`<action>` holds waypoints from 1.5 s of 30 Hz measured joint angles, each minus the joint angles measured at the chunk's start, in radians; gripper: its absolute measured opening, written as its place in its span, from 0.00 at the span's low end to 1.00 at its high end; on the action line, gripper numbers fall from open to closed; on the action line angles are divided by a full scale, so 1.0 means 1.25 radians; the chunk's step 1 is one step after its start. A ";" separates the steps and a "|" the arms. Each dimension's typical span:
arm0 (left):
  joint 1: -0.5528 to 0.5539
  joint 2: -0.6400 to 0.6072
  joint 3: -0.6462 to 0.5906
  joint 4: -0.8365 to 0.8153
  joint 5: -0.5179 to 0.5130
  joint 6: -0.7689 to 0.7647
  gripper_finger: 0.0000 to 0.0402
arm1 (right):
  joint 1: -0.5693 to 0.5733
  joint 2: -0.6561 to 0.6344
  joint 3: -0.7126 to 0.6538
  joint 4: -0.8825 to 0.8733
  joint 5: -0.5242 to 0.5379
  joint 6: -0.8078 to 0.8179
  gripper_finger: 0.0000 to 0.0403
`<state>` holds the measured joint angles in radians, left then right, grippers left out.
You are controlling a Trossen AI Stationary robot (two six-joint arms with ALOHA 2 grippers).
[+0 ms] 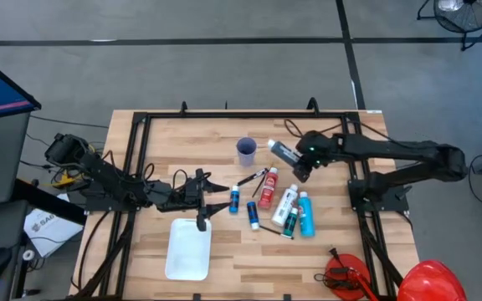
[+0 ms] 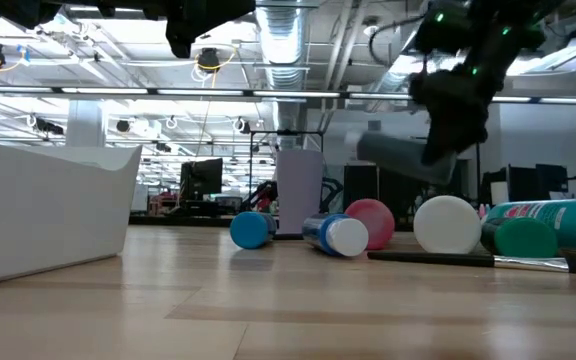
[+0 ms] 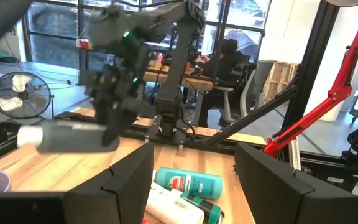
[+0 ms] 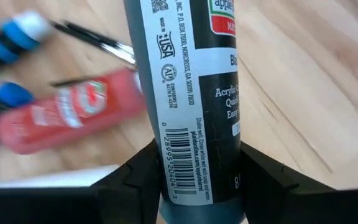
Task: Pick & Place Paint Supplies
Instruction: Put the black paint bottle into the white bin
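My right gripper (image 1: pixel 300 166) hangs above the table's far middle, shut on a black paint bottle (image 1: pixel 284 153) with a white cap (image 3: pixel 30 135). Below it, red (image 1: pixel 268 189), white (image 1: pixel 284 203), teal (image 1: pixel 306 214), dark blue (image 1: pixel 252 214) and light blue (image 1: pixel 233 199) bottles lie on their sides on the wood. Thin dark brushes (image 1: pixel 258 179) lie flat among them. My left gripper (image 1: pixel 201 201) hovers level at the left, just beyond the white tray (image 1: pixel 188 249). It is open, with nothing between its fingers (image 3: pixel 126 180). My right gripper pinches the black bottle's labelled body (image 4: pixel 185 146) between its two fingers (image 4: pixel 132 177), toward the end away from the cap. The fingers slant down from the table's right. The bottle (image 2: pixel 400 160) juts out past them roughly level, lifted clear of the table.
A lilac cup (image 1: pixel 246 150) stands upright just left of the held bottle. A black metal frame (image 1: pixel 136 159) runs round the tabletop. A red helmet-like thing (image 1: pixel 429 280) and a red tool (image 1: pixel 346 274) sit at the near right corner.
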<state>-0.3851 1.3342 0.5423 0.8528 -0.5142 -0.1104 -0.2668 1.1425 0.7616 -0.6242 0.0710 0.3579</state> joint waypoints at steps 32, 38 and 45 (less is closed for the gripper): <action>0.000 0.000 0.000 -0.007 0.052 0.055 0.54 | 0.390 0.069 0.002 0.558 -0.016 0.020 0.41; 0.000 0.000 0.000 -0.009 0.132 0.067 0.54 | 0.398 0.148 0.002 0.639 -0.016 0.020 0.42; 0.013 -0.034 0.001 -0.169 0.166 -0.009 0.57 | 0.433 0.226 0.021 0.701 -0.017 0.022 0.42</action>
<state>-0.3694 1.2915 0.5430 0.6420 -0.3071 -0.1212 0.2745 1.4246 0.7878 0.2516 0.0496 0.3848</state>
